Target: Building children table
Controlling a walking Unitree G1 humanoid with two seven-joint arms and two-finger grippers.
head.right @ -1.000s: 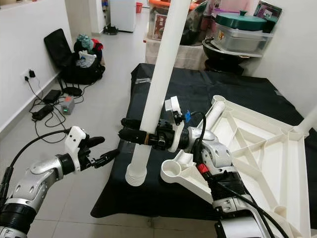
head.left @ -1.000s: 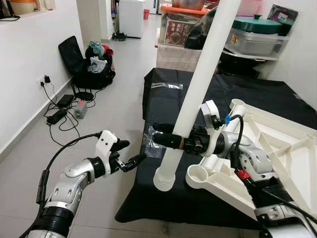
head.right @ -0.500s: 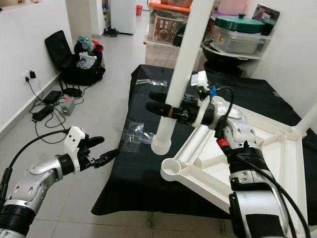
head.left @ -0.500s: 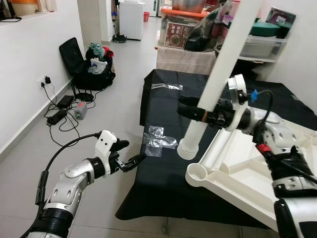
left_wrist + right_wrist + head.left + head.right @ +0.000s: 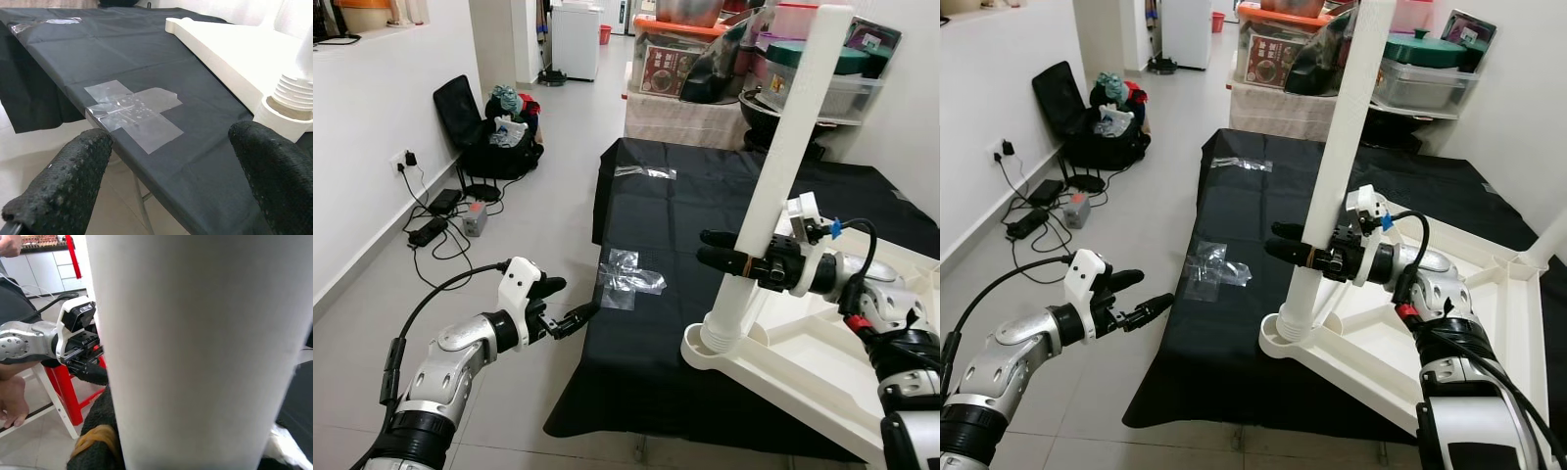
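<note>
Bright, even indoor light, sharp.

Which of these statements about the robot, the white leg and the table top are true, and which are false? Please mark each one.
1. The right gripper is shut on the white leg. True.
2. The foot of the leg stands at the corner socket of the white table top. True.
3. The left gripper holds a piece of clear tape. False: it is open and holds nothing, off the edge of the black cloth.
4. The leg lies flat on the cloth. False: it stands nearly upright, a little tilted.
5. A cross of clear tape lies on the cloth. True.
</note>
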